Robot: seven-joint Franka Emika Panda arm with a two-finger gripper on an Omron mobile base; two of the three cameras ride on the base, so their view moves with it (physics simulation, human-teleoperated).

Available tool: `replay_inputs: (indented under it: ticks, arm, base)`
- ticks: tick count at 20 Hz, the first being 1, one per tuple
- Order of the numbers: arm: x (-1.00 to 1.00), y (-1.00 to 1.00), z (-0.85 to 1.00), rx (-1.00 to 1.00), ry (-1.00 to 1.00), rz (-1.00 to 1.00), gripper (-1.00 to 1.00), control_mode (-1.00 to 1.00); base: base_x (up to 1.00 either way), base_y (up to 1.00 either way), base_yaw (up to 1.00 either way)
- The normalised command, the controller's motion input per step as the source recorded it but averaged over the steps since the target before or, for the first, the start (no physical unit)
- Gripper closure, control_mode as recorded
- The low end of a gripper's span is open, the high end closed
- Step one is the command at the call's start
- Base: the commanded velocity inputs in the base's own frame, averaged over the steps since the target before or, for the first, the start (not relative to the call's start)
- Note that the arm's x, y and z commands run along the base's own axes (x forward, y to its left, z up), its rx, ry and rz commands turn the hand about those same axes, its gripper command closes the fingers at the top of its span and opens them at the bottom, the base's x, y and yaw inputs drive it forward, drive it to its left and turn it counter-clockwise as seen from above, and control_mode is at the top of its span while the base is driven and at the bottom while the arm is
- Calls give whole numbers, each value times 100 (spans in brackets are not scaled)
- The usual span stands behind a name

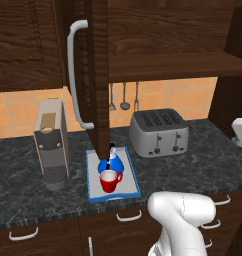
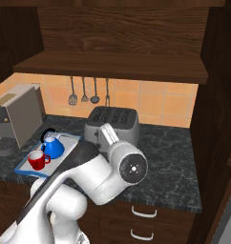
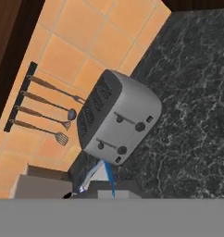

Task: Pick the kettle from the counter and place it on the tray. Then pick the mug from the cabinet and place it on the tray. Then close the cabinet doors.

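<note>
and here we are at the dark speckled stone counter (image 1: 23, 200), where the flat light-grey tray with the blue rim (image 1: 94, 187) lies between the beige coffee machine (image 1: 51, 142) and the silver four-slot toaster (image 1: 158, 132). on that tray sits the small bright-blue dome-shaped kettle with its thin black handle (image 1: 111, 162), and right in front of it, touching or nearly so, the little red mug with the white inside (image 1: 109, 181). from the right base view the same pair shows: kettle (image 2: 53, 146) at the back, mug (image 2: 37, 160) nearer the tray's (image 2: 22, 167) front edge. one tall dark brown cabinet door with a long curved silver bar handle (image 1: 95, 75) stands open, swung out edge-on over the tray, so the dark wooden wall cabinet's shelf (image 1: 178, 67) is bare to view. the hand view looks down at the toaster (image 3: 119, 118), the hanging utensils on the orange tiled wall (image 3: 46, 109) and a corner of the tray's blue rim (image 3: 109, 176). the pincer is pinched closed with nothing in it.
</note>
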Motion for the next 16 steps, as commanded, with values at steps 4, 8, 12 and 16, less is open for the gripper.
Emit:
replay_inputs:
  ticks: [4,8,12,16]
  arm:
    - [-60,-87,32,3,0,-7,100,-100]
    - [-23,-93,0,21,-2,1,100,-100]
    - [-38,-59,6,40,-49,12,100,-100]
    - [-22,-43,0,33,-74,4,100,-100]
  base:
    - [0,0,0]
    - [0,0,0]
    - [0,0,0]
    - [0,0,0]
